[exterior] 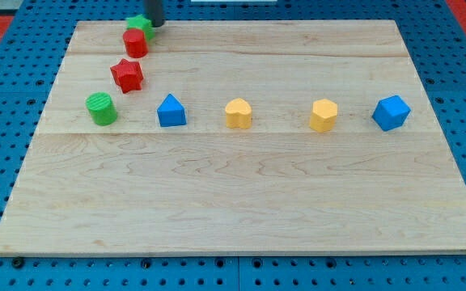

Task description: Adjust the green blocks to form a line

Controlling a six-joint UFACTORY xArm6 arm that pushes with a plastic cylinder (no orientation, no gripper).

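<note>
Board: wooden board (pixel 241 194) on blue pegboard (pixel 6 121).
Near row, 3 to 9 o'clock: blue cube (pixel 391 112), yellow hexagonal block (pixel 324 115), yellow heart-shaped block (pixel 238 113), blue house-shaped block (pixel 171 111), green cylinder (pixel 101 108).
1 o'clock of the green cylinder: red star block (pixel 126 74).
Farther, 12 o'clock of the star: red cylinder (pixel 135 43).
Far edge: second green block (pixel 138 23), shape unclear, touching the red cylinder, partly hidden by it.
Tool: my tip (pixel 152 25) against the far green block at its 3 o'clock; grasps nothing, only presses.
</note>
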